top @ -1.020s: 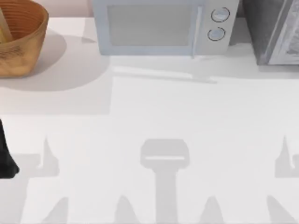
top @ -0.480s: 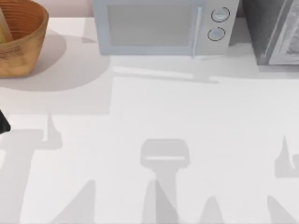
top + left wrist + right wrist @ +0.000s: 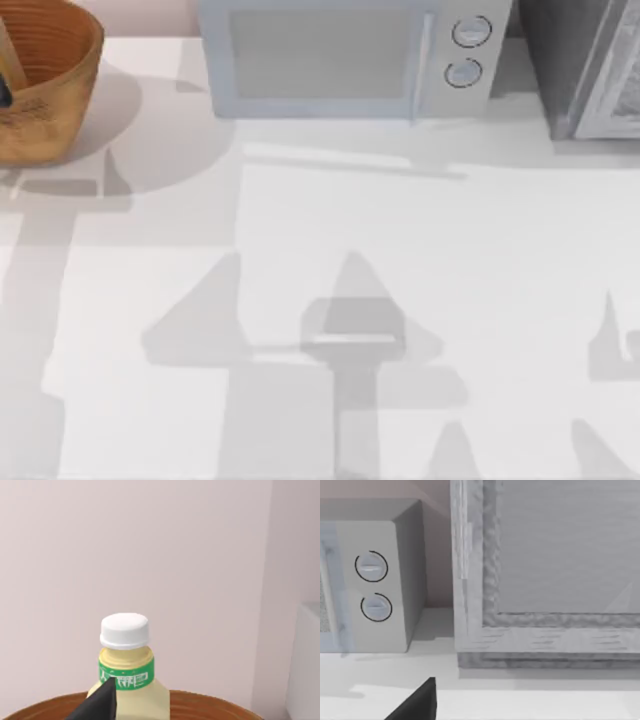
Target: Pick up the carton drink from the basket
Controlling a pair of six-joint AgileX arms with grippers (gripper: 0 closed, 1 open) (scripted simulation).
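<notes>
Left end effector [image 3: 102, 705]: one black fingertip in left wrist view. Right end effector [image 3: 420, 702]: one black fingertip in right wrist view.

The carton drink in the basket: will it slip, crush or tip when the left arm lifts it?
The carton drink looks smooth and flat-sided, so pads should seat, though thin walls may dent if squeezed hard. Its white cap and narrow neck stand well above the basket rim, so it seems tall and apt to tip if nudged. A black finger of the left gripper is beside it.
</notes>
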